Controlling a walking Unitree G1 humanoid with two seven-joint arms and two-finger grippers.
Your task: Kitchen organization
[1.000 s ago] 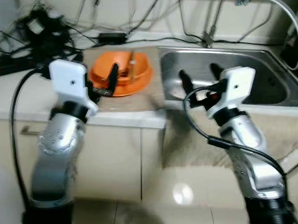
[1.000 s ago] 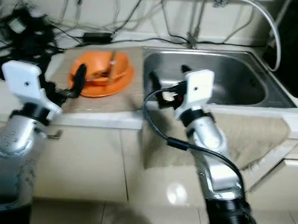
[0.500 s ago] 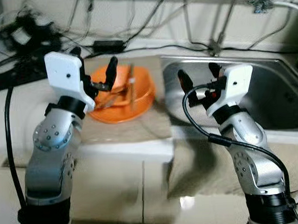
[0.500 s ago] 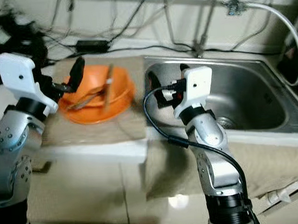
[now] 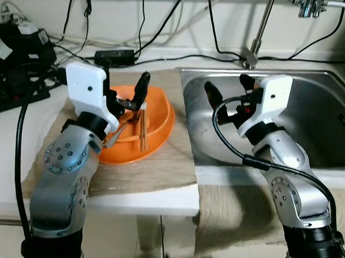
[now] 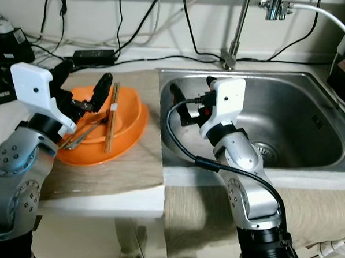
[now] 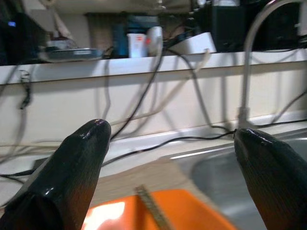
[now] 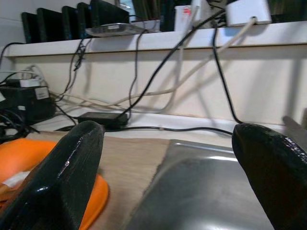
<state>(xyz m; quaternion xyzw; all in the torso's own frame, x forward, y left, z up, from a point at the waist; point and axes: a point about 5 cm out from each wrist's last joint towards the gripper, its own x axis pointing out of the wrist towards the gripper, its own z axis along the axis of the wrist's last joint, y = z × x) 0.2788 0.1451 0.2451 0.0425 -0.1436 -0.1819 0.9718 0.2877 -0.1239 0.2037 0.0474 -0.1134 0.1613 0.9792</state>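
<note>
beige mat [image 5: 163, 164] on white counter [image 5: 1, 172]; both grippers [image 5: 127, 91] [image 5: 228, 91] spread wide, empty.

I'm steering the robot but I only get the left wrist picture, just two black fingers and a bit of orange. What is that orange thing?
Observer: It's an orange bowl on a beige cloth beside the sink.
Operator: Is anything inside it?
Observer: Yes, wooden chopsticks and a metal utensil lie in it.
Operator: Where's my left gripper?
Observer: The left gripper hovers open above the bowl, holding nothing.
Operator: And the other one?
Observer: The right gripper is open over the sink's left edge.
</note>
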